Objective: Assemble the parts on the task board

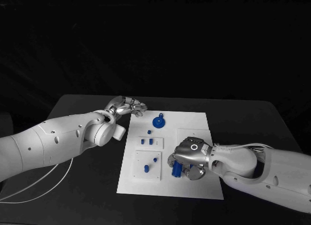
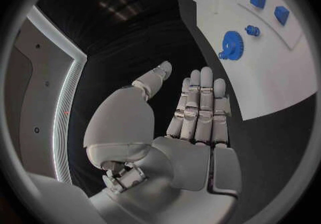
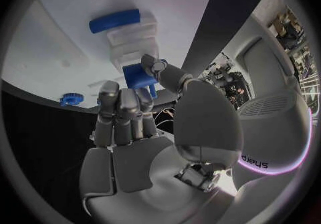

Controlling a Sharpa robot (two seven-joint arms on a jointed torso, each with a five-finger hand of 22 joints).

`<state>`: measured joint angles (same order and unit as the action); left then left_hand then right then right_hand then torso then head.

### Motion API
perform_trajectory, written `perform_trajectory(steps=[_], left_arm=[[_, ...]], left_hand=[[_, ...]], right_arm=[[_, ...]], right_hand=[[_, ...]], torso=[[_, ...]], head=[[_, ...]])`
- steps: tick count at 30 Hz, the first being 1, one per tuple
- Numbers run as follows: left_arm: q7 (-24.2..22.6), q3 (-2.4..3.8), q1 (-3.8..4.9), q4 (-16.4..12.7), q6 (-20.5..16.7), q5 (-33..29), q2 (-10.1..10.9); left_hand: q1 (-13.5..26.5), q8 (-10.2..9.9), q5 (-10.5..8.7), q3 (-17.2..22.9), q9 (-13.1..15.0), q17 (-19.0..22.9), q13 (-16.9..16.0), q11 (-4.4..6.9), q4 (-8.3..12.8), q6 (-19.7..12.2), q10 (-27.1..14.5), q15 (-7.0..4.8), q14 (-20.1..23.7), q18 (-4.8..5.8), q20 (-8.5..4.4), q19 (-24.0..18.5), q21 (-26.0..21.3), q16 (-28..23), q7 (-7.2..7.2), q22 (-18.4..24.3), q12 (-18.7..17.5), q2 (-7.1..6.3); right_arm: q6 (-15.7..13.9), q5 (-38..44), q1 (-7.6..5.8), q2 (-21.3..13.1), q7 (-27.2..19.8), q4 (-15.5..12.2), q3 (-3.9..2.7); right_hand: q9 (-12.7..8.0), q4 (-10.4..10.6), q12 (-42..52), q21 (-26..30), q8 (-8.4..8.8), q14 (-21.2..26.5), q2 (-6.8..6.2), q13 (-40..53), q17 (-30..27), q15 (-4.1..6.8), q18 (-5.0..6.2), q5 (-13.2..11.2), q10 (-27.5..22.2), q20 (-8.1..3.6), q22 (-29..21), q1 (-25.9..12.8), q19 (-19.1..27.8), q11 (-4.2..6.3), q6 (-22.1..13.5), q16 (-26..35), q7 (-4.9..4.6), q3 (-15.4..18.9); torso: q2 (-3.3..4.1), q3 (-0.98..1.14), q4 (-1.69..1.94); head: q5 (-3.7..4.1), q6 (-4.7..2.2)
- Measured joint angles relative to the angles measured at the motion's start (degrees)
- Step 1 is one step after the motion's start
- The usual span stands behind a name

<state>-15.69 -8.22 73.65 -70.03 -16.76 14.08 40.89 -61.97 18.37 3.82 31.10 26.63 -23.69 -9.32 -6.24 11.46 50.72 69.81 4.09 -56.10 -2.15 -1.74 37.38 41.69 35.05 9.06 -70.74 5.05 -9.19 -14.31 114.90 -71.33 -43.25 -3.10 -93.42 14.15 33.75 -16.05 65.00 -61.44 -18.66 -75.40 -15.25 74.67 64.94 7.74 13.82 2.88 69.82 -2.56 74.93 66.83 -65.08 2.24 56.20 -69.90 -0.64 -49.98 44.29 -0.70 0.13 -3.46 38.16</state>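
Right hand (image 1: pixel 189 159) is curling over the task board (image 1: pixel 196 124), pinching one blue block (image 3: pixel 137 76) between thumb and fingers; one blue cylinder (image 3: pixel 115 21) is lying just beyond its fingertips. Left hand (image 1: pixel 126 105) is hovering over the counter (image 1: pixel 81 105) beside the board, fingers straight, holding nothing, with one blue gear (image 1: pixel 159 123) and two small blue pieces (image 1: pixel 146 140) nearby.
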Motion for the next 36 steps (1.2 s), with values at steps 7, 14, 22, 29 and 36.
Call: perform_trajectory(steps=[7,14,22,29,36], left_arm=[[0.00,0.00,0.00,0.01,0.02,0.00,-0.02],[0.01,0.00,0.00,0.03,0.03,0.00,-0.02],[0.02,0.00,0.00,0.04,0.05,0.00,-0.03],[0.03,0.00,0.00,0.05,0.06,0.00,-0.03],[0.04,0.00,0.00,0.06,0.06,0.00,-0.03]], left_hand=[[0.00,0.00,0.00,0.00,0.00,-0.06,0.04,0.00,0.00,0.02,0.00,0.00,0.00,0.00,0.00,0.00,-0.01,0.00,0.02,0.00,0.00,0.00],[0.00,0.00,0.00,0.00,0.00,-0.05,0.05,0.00,0.00,0.02,0.00,0.00,0.00,0.00,0.00,0.00,0.00,0.00,0.02,0.00,0.00,0.00],[0.00,0.00,0.00,0.00,-0.05,-0.11,0.04,0.00,0.00,0.02,0.00,0.00,0.00,0.00,0.00,0.00,0.00,0.00,0.02,0.01,0.00,0.00],[0.00,0.00,0.00,-0.16,-0.05,-0.10,0.04,0.00,0.16,0.02,0.00,0.00,0.00,0.00,0.00,0.00,0.00,0.00,0.02,-0.04,0.00,0.00],[0.00,0.00,0.00,-0.16,-0.04,-0.16,0.04,0.00,0.16,0.02,0.00,0.00,0.00,0.00,0.00,0.00,0.00,-0.22,0.02,-0.03,0.00,0.00]], right_arm=[[0.32,-0.12,0.39,0.23,-0.02,0.45,0.00],[0.33,-0.12,0.47,0.36,0.12,1.12,0.00],[0.35,-0.11,0.47,0.40,0.20,1.22,0.00],[0.63,-0.11,0.49,0.41,0.21,1.25,0.00],[0.96,-0.09,0.51,0.37,0.26,1.26,-0.01]], right_hand=[[-0.44,0.00,0.08,0.00,0.27,0.19,0.00,0.00,-0.11,-0.19,-0.01,0.00,0.00,0.00,0.00,0.00,0.00,0.00,-0.17,0.12,-0.21,0.00],[-1.26,0.17,1.56,0.00,2.48,0.80,-0.25,0.29,-0.11,-0.16,0.46,0.00,0.00,0.11,0.00,-0.25,0.73,0.00,-1.71,0.34,-1.82,-0.17],[-1.77,0.24,1.33,0.00,3.15,1.52,-0.54,0.28,-0.05,0.17,0.78,0.01,-1.42,0.29,0.00,0.06,1.15,0.40,-2.28,0.57,-2.16,-0.55],[-2.06,0.26,1.33,0.00,3.62,1.96,-0.52,0.28,0.11,0.12,0.77,0.01,-1.85,0.32,0.00,0.08,1.55,0.42,-3.55,0.57,-1.62,-0.57],[-2.33,0.11,1.33,0.00,3.91,2.35,-0.80,0.28,0.30,0.13,0.77,0.01,-2.19,0.51,0.00,0.36,1.75,0.35,-4.48,0.57,-0.90,-0.74]], torso=[[0.00,-0.03,0.00],[0.00,-0.03,0.00],[-0.01,-0.02,-0.01],[-0.01,-0.03,-0.01],[-0.02,-0.03,-0.01]], head=[[-0.01,0.18],[-0.07,0.20],[-0.14,0.17],[-0.13,0.26],[-0.13,0.29]])
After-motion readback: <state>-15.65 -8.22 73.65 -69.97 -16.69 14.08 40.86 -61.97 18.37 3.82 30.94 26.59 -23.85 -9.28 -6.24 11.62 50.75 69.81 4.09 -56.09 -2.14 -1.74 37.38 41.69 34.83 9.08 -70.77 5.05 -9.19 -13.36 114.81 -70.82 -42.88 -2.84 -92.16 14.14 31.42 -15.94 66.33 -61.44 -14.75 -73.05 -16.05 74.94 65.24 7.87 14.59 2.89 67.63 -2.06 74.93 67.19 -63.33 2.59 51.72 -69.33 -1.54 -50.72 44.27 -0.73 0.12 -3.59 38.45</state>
